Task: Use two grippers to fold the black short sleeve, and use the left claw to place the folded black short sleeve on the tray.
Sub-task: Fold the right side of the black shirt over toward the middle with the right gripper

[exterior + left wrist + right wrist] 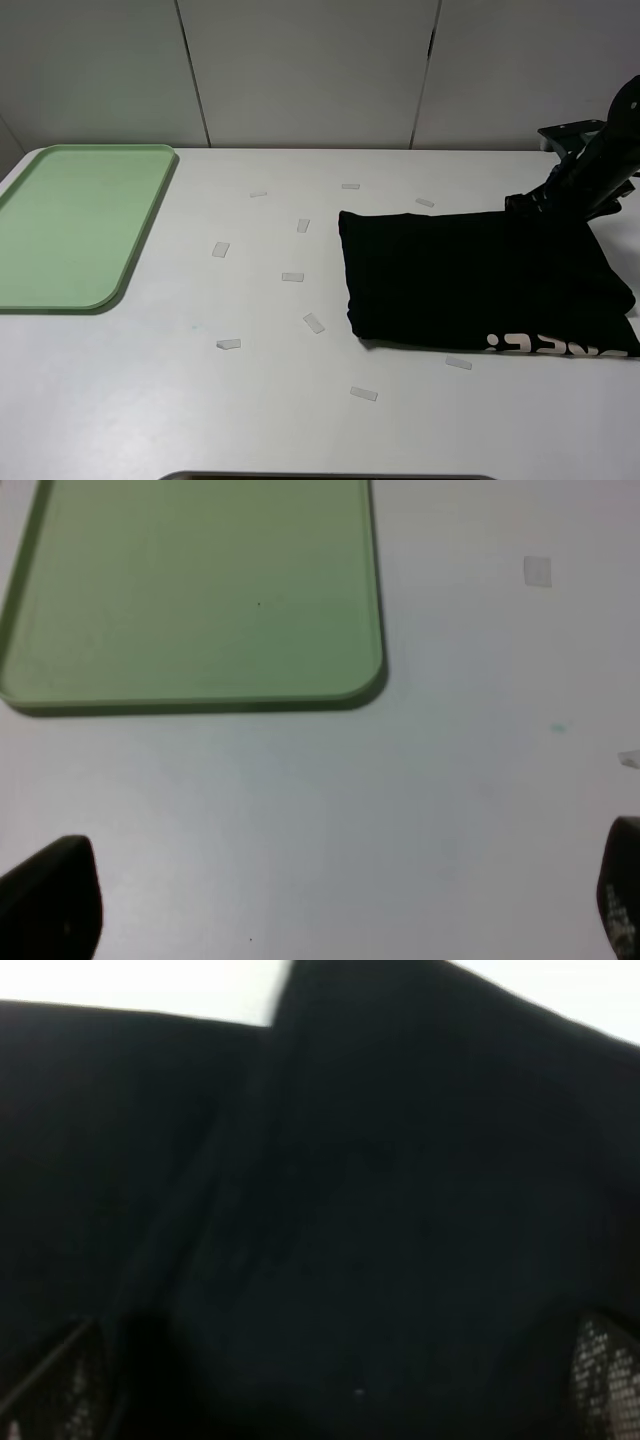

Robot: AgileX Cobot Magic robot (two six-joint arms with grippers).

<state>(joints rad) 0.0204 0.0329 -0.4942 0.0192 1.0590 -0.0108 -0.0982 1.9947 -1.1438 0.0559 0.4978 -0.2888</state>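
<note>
Matt black cloth short sleeve [470, 280], smooth pale green plastic tray [60, 230] with faint sheen, smooth matt white table [150, 400], translucent tape scraps [314, 322]

The high camera looks down from the front across the surface [250, 430] toward the back wall [300, 70], sharing the tray [60, 230] with the downward-facing, fairly near left wrist camera, and the shirt [470, 280] with the right wrist camera, very close above it.
</note>
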